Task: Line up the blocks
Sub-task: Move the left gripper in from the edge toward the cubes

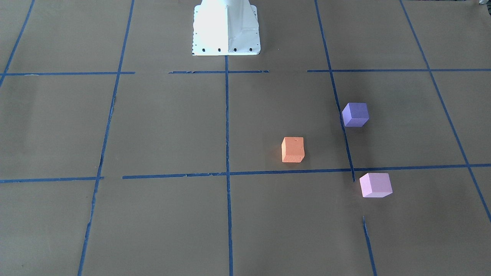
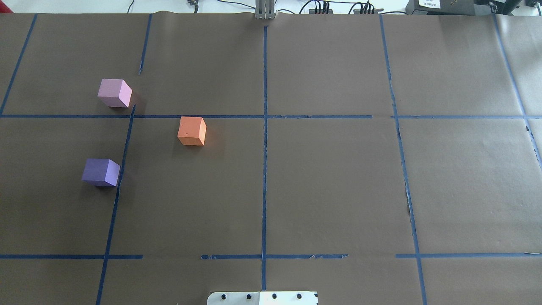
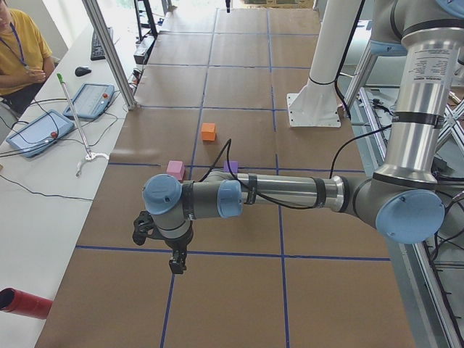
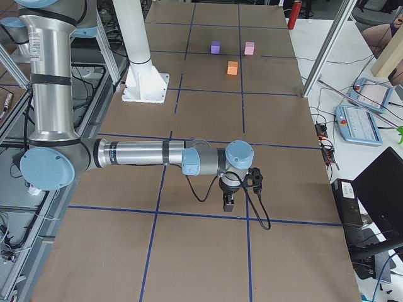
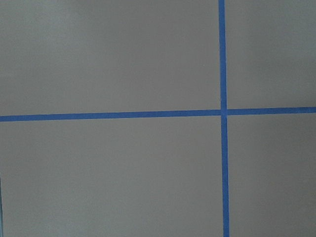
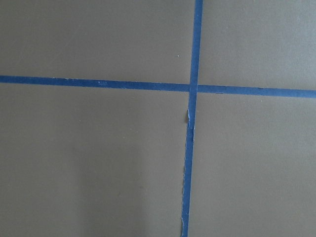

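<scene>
Three cubes lie apart on the brown table cover, on the robot's left half. The orange block (image 2: 192, 131) (image 1: 293, 149) is nearest the middle line. The dark purple block (image 2: 100, 172) (image 1: 355, 114) lies nearer the robot. The pale pink block (image 2: 114, 92) (image 1: 375, 185) lies farthest from it. My left gripper (image 3: 176, 264) shows only in the exterior left view, hanging above the table well short of the blocks. My right gripper (image 4: 228, 202) shows only in the exterior right view, far from them. I cannot tell whether either is open or shut. Both wrist views show only paper and tape.
The white robot pedestal (image 1: 225, 28) stands at the table's middle edge. Blue tape lines (image 2: 264, 127) grid the cover. A side bench holds tablets (image 3: 40, 133), a red cylinder (image 3: 25, 303) and cables, with an operator (image 3: 18, 51) beside it. Aluminium posts (image 3: 109, 51) stand along that edge.
</scene>
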Action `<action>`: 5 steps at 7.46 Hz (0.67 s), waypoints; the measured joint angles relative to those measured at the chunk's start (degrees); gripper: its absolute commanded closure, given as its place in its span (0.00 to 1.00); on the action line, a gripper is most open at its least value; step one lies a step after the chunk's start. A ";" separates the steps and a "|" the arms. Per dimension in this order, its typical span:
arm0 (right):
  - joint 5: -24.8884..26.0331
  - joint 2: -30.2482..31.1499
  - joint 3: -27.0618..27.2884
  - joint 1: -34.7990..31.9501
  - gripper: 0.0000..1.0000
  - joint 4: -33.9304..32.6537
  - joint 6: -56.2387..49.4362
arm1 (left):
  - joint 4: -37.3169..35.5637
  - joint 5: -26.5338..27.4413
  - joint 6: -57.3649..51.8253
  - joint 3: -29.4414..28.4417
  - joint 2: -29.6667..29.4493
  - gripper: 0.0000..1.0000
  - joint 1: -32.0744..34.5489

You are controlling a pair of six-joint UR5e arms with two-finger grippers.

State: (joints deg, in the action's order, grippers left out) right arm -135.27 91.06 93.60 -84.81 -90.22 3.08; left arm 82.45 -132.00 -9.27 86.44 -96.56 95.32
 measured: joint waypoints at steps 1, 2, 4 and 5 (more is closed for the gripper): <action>0.00 0.00 0.00 0.00 0.00 0.01 0.00 | 0.03 -0.01 0.04 0.12 -0.15 0.00 -0.10; 0.00 0.00 0.00 0.00 0.00 0.00 0.00 | 0.00 -0.01 0.11 0.35 -0.33 0.00 -0.17; 0.00 0.00 0.00 0.00 0.00 0.02 0.00 | -0.03 -0.59 0.17 0.55 -0.47 0.00 -0.22; 0.00 0.00 0.00 0.00 0.00 -0.01 0.00 | 0.03 -1.82 0.10 0.66 -0.52 0.00 -0.22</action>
State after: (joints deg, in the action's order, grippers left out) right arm -135.26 91.05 93.60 -84.82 -90.23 3.08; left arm 82.47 -133.82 -9.17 87.10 -97.08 95.10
